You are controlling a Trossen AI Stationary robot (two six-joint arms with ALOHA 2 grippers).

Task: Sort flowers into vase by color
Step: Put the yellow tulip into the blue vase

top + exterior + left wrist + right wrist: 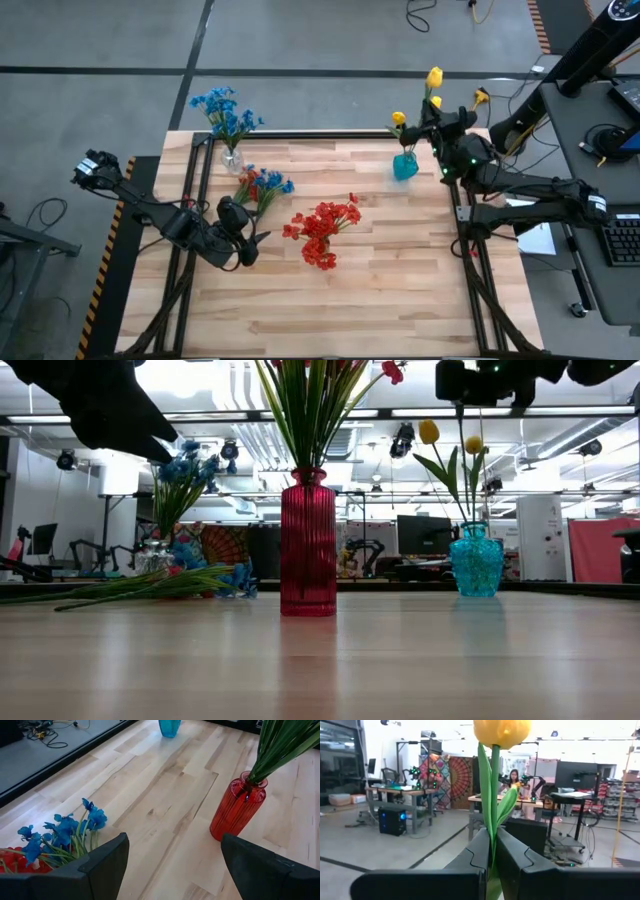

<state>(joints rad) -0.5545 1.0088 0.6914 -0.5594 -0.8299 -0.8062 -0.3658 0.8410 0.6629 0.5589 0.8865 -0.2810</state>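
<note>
left hand [252,243]: we see it well above the bench's left part, fingers [107,865] spread wide, nothing between them; it hangs just beside the loose sprigs.
clear vase [232,160]: back-left corner of the bench [380,290], holding blue flowers [226,112].
loose sprigs [262,185]: blue and red mixed, lying flat on the wood between the clear vase and the left hand; in the left wrist view we see the blue heads [62,830] just ahead of the left finger.
red vase [307,545]: upright near the bench's middle, to the right of the left hand, well apart from it.
red flowers [325,230]: standing in the red vase, green stems [280,745] bunched at its neck.
teal vase [405,165]: upright at the back-right of the bench, yellow flowers [399,120] in it.
right hand [437,112]: we see it raised above and just behind the teal vase, fingers [520,865] pressed together on a green stem.
yellow tulip [501,731]: pinched by the right hand at its stem, bud above the fingers, upright in the right wrist view.
room behind: a person [513,779] at a far desk in the right wrist view; we can't tell more.
</note>
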